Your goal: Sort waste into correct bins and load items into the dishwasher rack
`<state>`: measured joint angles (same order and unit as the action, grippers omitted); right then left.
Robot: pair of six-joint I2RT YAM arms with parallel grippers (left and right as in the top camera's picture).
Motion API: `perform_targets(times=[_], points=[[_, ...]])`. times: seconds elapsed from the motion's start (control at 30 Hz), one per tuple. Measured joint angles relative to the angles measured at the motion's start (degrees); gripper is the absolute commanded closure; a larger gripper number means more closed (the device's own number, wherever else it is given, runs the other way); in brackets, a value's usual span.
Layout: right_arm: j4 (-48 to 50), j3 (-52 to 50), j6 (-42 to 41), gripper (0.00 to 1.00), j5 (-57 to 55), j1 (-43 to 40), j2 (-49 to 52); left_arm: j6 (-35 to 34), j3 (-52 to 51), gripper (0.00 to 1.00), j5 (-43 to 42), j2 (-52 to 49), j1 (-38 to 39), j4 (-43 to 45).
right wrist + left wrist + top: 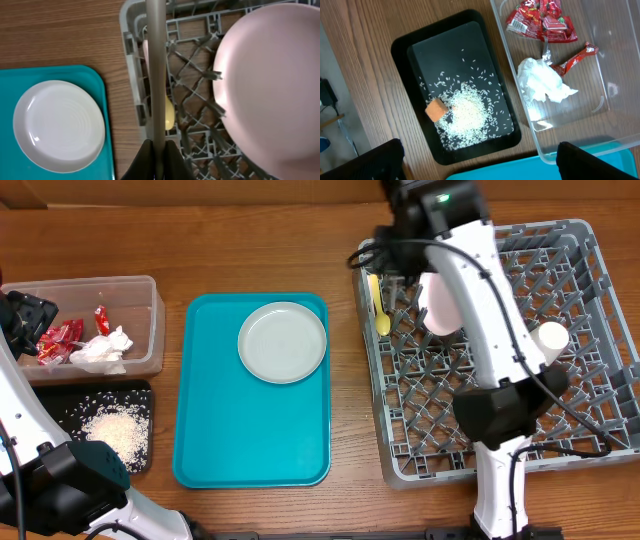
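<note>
Between the right jaws, clamped tight: fork, over rack edge. Just beyond: spoon in rack. Right: pale plate. Left: grey plate on teal tray. Left jaws: wide apart, empty, above rice in black tray.

This looked like a robotics lab bench staged as a dish-clearing station. A wood-grain table carried a commercial grey dishwasher rack, a teal cafeteria tray, a clear plastic tub and a black tray. A white right robot arm trailing black cables and a left robot arm stood over them. A cardboard sheet backed the far edge.
</note>
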<state>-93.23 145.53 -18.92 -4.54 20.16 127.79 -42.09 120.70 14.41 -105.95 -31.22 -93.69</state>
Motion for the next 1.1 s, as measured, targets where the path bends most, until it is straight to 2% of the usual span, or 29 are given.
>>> perform_targets(times=[0.2, 0.27, 0.4, 0.43, 0.53, 0.57, 0.73, 0.9, 1.1], points=[[3.54, -6.25, 2.1, 0.96, 2.05, -0.22, 0.0, 0.0, 0.0, 0.0, 0.0, 0.0, 0.0, 0.0], [5.6, -8.87, 2.4, 0.87, 2.45, -0.13, 0.11, 0.0, 0.0, 0.0, 0.02, 0.0, 0.0, 0.02], [8.83, -14.23, 2.69, 0.84, 2.84, -0.13, 0.22, 0.0, 0.0, 0.0, 0.02, 0.0, 0.0, 0.0], [9.31, -15.17, 2.69, 0.77, 2.84, -0.13, 0.22, 0.0, 0.0, 0.0, 0.02, 0.0, 0.0, 0.0], [9.84, -17.77, 2.64, 0.28, 2.91, -0.13, 0.33, 0.0, 0.0, 0.0, 0.02, 0.0, 0.0, 0.02], [9.97, -18.01, 2.67, 0.25, 2.89, -0.13, 0.37, 0.0, 0.0, 0.0, 0.02, 0.0, 0.0, 0.0], [9.77, -18.03, 2.64, 0.25, 3.45, -0.13, 0.37, 0.0, 0.0, 0.0, 0.0, 0.0, 0.0, 0.02], [10.23, -15.85, 2.64, 0.23, 8.87, 0.44, 0.31, 0.0, 0.0, 0.0, 0.02, 0.0, 0.0, 0.0], [11.43, -14.93, 0.28, 0.23, 13.03, 5.66, -0.57, 0.0, 0.0, 0.0, 0.02, 0.0, 0.0, 0.02]])
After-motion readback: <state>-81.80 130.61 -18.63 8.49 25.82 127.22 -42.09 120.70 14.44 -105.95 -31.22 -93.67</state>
